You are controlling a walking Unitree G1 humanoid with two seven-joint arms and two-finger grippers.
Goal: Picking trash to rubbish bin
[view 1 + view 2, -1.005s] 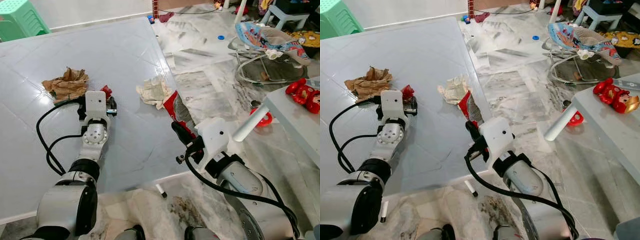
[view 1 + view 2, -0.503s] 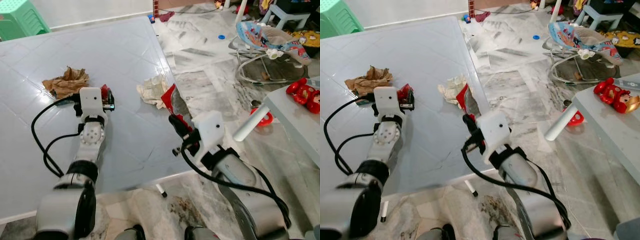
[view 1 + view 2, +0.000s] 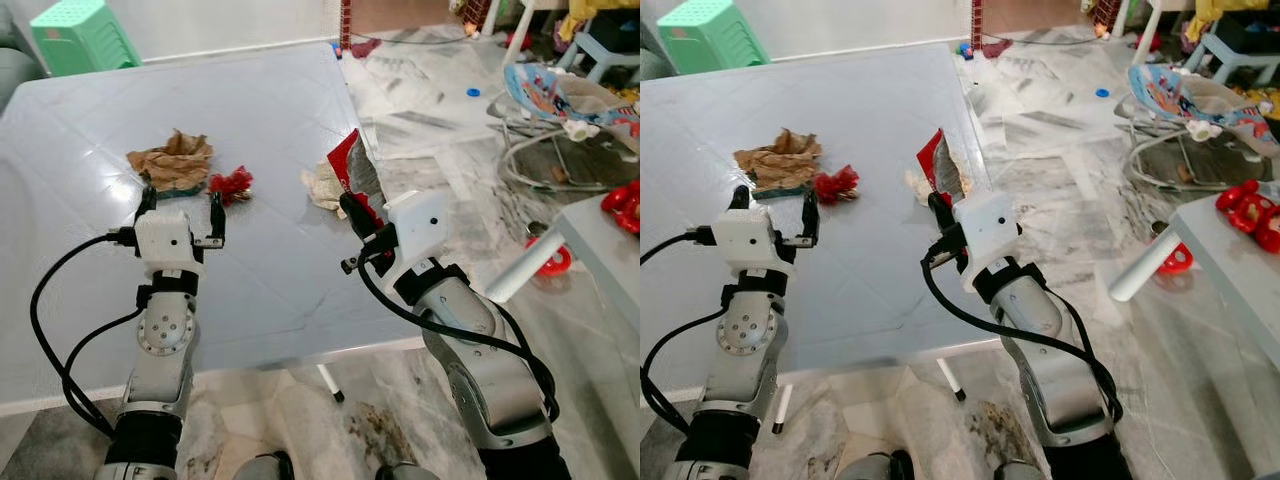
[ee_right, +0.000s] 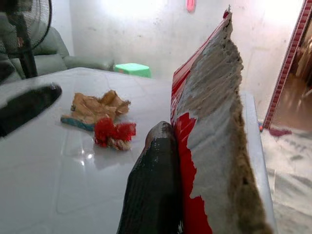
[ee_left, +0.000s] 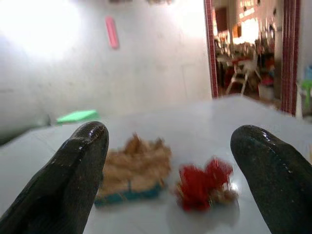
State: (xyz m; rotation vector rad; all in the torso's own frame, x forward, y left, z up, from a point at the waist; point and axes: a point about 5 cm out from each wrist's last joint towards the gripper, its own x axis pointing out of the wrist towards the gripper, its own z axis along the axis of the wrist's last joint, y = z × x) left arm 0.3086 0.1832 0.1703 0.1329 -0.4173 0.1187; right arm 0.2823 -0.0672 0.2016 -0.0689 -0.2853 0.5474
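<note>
A table top [image 3: 250, 130], pale grey and glossy, spreads under both arms and carries the loose trash. Beyond its far corner, ahead and to the left of the left gripper [image 3: 181, 205], stands a green plastic stool [image 3: 78, 35]. Off to the right of the right gripper [image 3: 937, 215], on the marble floor, a baby bouncer [image 3: 1195, 100] sits among scattered toys. The left gripper hovers above the table with its two black fingers [image 5: 80, 165] spread wide apart and nothing between them. Just ahead of it lies a crumpled brown paper [image 3: 170, 160], and beside that, a little to the right, a small red scrap [image 3: 230, 183]. The right gripper is raised near the table's right edge, its fingers clamped on a torn red-and-grey piece of cardboard that stands upright above them. Just behind that cardboard, on the table, rests a crumpled white tissue [image 3: 322, 185].
</note>
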